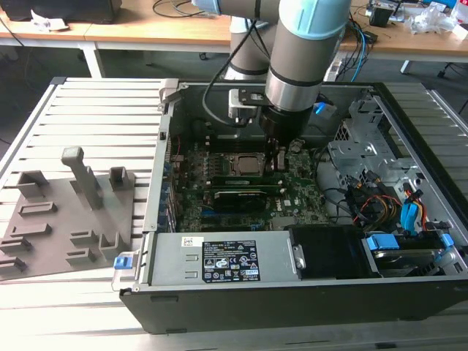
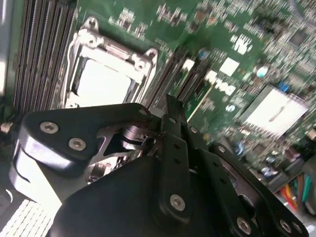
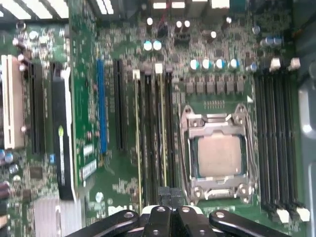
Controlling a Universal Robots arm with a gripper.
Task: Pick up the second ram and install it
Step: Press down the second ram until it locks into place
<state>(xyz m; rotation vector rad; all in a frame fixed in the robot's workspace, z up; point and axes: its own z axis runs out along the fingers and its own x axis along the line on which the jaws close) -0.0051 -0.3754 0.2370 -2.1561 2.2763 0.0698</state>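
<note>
One processor (image 3: 219, 155), two seated ram sticks (image 3: 138, 143), one holder tray (image 1: 69, 219)

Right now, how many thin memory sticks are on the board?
2, in the first wrist view: one stick in a slot farther from the processor socket, the second ram in a slot nearer it, by the gripper. Others may be hidden.

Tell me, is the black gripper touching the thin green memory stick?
Cannot tell. In the first wrist view the black gripper overlaps the end of the thin green memory stick, hiding any contact or gap.
</note>
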